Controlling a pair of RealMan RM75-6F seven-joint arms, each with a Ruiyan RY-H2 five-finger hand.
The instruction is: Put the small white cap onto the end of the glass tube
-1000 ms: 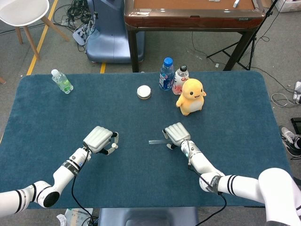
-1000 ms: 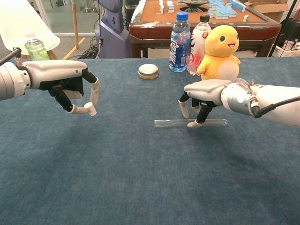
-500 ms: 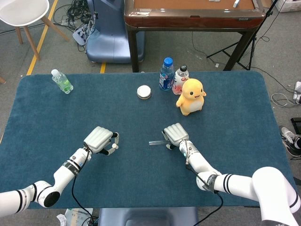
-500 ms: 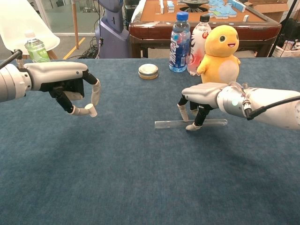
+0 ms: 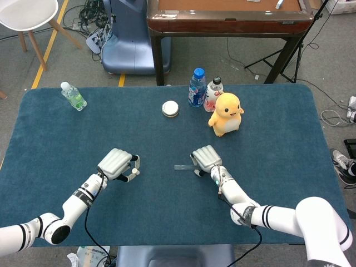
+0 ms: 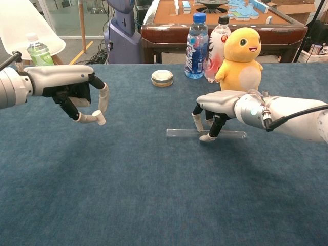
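Clear glass tube (image 6: 205,134) flat on cloth, right hand (image 6: 218,105) fingers grasping it; left hand (image 6: 72,89) fingers pinch small white cap (image 6: 101,121).

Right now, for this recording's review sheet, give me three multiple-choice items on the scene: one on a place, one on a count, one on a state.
1. Where is the glass tube?
A. flat on the blue table cover, under the right hand
B. upright beside the yellow toy
C. in the left hand

2. How many bottles stand right beside the yellow duck toy?
A. none
B. two
C. four

3. What is the left hand doing?
A. resting flat on the table
B. pinching the small white cap
C. gripping the round tin

Key: 1 A, the right hand touches the lying tube. 2 B, two bottles stand there. 3 B, the small white cap sits between its fingertips, above the table.
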